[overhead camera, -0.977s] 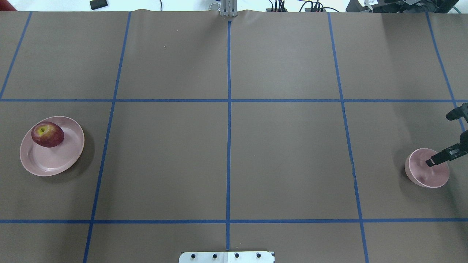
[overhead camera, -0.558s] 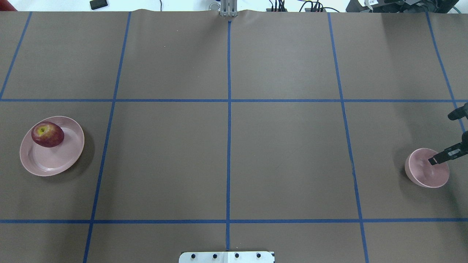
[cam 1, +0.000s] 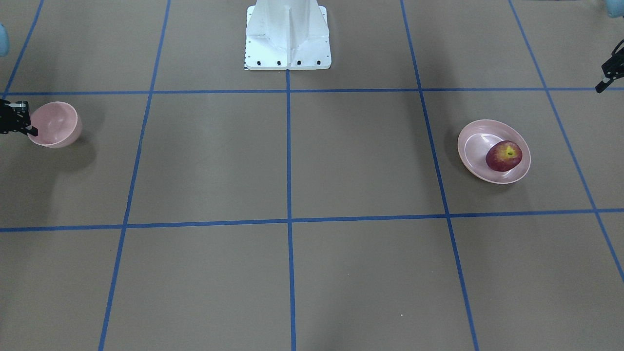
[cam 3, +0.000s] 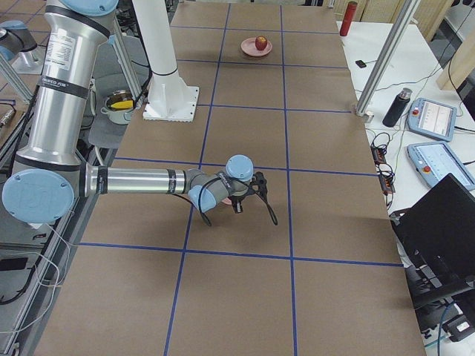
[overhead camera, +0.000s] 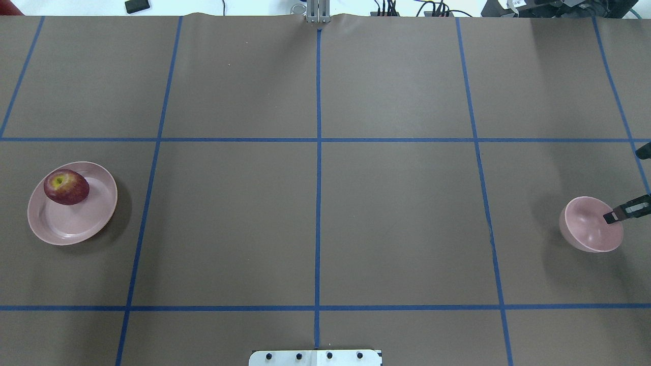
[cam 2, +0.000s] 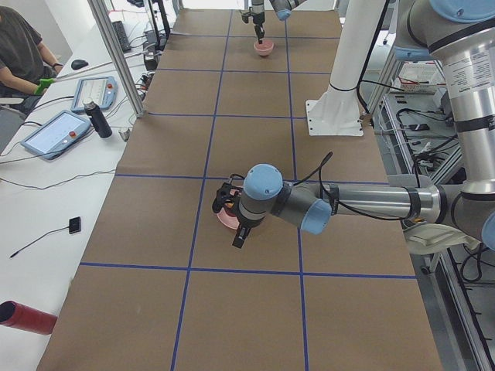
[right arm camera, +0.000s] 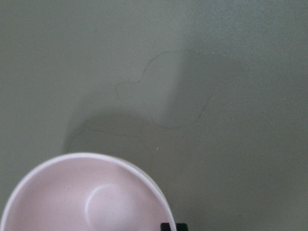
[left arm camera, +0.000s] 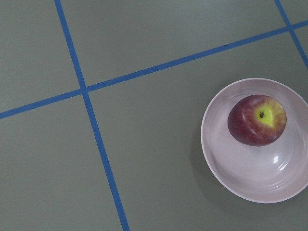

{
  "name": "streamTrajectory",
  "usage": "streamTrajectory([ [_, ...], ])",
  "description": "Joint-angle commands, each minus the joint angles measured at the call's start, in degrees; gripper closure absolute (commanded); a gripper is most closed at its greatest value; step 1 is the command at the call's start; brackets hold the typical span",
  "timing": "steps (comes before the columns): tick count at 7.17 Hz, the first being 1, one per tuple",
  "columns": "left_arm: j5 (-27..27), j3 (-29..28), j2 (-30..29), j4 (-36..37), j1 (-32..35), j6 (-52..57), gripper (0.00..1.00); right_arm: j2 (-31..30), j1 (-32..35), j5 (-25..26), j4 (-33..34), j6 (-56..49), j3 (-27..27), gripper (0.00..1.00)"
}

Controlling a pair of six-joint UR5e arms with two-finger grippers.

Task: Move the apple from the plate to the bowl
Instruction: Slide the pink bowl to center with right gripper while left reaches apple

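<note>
The big brown table (overhead camera: 396,213) with the blue tape grid fills basically the whole overhead view. The two dishes sit at opposite ends of it, well apart. The left arm (cam 2: 363,202) stretches across the middle of the exterior left view, wrist hanging over the plate. The right arm (cam 3: 141,180) does the same in the exterior right view, over by the bowl.

The plate (overhead camera: 76,229) is at the middle left of the overhead view, flat on the table. The bowl (overhead camera: 590,231) is at the middle right edge and it's empty. Going by the wide soft shadow below it, I'd guess it's lifted a bit off the table rather than resting on it.

The apple (overhead camera: 66,186) is still on the plate, in its upper left part, stem dimple up, nothing touching it.

Right gripper (overhead camera: 613,215): one black finger lies over the bowl's right rim. In the right wrist view a black tip sits right at the rim, at the bottom edge of the frame. So to me it looks pinched closed on the bowl's wall.

Left gripper (cam 1: 606,79): only a sliver pokes in at the upper right edge of the front view. Can't tell how far open it is, and I see nothing in it.

Progress-wise, the bowl has just started being lifted. The apple needs grabbing, carrying across and setting into the bowl.
</note>
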State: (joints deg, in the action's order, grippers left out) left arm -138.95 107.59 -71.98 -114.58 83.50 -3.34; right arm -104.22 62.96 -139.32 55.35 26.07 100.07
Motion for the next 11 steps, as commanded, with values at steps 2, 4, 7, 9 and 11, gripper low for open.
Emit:
streamTrajectory([
  [2,-0.44,-0.19,-1.66,0.49,-0.18,-2.61,0.02,7.14,3.84,-3.86,4.99,8.94,1.80,1.00],
  [4,-1.75,-0.10,-6.14,0.58,-2.62,-12.71,0.02,22.22,-2.70,-0.28,13.16,20.53,0.40,1.00],
  [7,1.12,0.08,-9.93,0.15,-10.79,-21.79,0.02,43.25,-16.50,12.10,16.90,45.91,-9.33,1.00],
  [9,4.13,-0.27,-13.36,0.32,-15.80,-25.81,0.03,55.04,-22.94,21.52,16.64,56.86,-18.37,1.00],
  [11,4.04,-0.36,-13.28,0.23,-16.88,-32.31,0.02,59.90,-25.77,24.17,16.11,59.61,-23.06,1.00],
])
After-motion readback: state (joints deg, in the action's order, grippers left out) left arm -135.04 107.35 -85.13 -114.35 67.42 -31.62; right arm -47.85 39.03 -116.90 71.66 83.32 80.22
